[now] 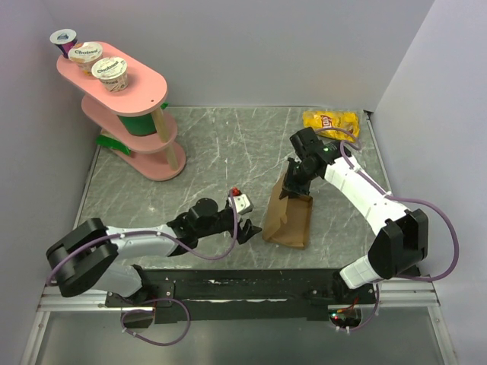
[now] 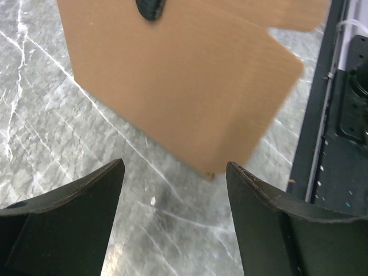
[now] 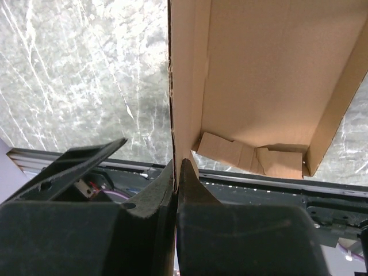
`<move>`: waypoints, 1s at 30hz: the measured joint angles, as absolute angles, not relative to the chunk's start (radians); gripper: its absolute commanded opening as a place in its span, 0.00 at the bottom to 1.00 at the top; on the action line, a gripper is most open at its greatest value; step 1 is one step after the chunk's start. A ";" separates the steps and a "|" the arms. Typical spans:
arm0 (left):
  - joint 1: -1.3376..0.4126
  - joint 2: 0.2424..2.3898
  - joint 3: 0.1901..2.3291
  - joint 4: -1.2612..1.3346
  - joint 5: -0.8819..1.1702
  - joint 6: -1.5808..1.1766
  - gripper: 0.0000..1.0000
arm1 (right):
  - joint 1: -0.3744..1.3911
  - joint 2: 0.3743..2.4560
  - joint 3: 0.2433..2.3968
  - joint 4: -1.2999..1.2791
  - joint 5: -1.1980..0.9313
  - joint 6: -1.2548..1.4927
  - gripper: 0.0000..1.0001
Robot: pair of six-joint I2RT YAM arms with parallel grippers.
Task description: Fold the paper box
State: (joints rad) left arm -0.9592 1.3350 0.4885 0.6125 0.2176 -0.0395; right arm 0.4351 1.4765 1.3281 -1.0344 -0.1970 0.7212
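Note:
The paper box (image 1: 289, 217) is plain brown cardboard, partly folded into an open tray, tilted up on the table's middle right. My right gripper (image 1: 295, 182) is shut on the box's far left wall (image 3: 185, 86); in the right wrist view the box's inner floor (image 3: 270, 75) and a folded end flap (image 3: 247, 155) show. My left gripper (image 1: 245, 220) is open and empty, just left of the box. In the left wrist view the box's outer side (image 2: 178, 75) hangs ahead of my open fingers (image 2: 259, 195), apart from them.
A yellow chip bag (image 1: 331, 122) lies at the back right. A pink tiered stand (image 1: 125, 99) with several yogurt cups (image 1: 109, 70) stands at the back left. The black front rail (image 1: 251, 285) runs along the near edge.

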 measured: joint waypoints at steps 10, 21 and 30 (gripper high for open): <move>-0.960 1.416 0.542 0.709 0.286 -0.069 0.80 | 0.450 1.477 1.327 -1.036 -0.192 0.746 0.00; -0.972 1.503 0.579 0.762 0.340 -0.090 0.81 | 0.459 1.475 1.312 -1.033 -0.192 0.768 0.00; -1.023 1.547 0.575 0.862 0.229 -0.095 0.78 | 0.459 1.455 1.283 -1.020 -0.187 0.794 0.00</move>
